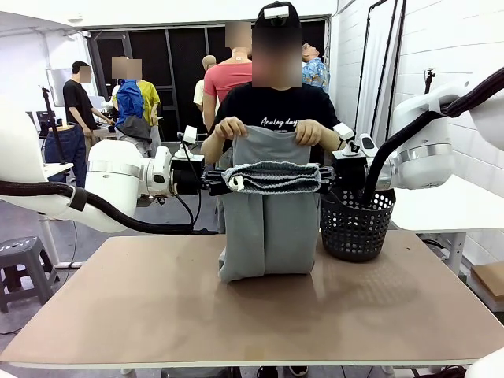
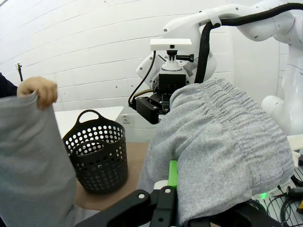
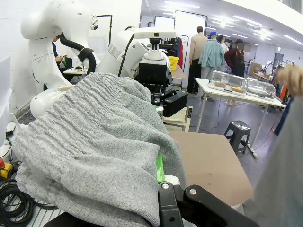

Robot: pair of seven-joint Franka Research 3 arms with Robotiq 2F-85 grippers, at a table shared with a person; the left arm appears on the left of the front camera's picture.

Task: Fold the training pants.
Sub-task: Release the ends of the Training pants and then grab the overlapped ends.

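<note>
- the surface (image 1: pixel 157 315) bears the bottom fold of the training pants (image 1: pixel 264 228), which hang at its middle, left of the black basket (image 1: pixel 356 228).
- the left end effector (image 1: pixel 214 181) and right end effector (image 1: pixel 327 175) each pinch the waistband, stretched between them.
- the person's hands (image 1: pixel 231 127) hold the other end higher, at the far side.
- this looks like the halving fold; the next move likely calls for lowering both ends together, laid flat.
</note>
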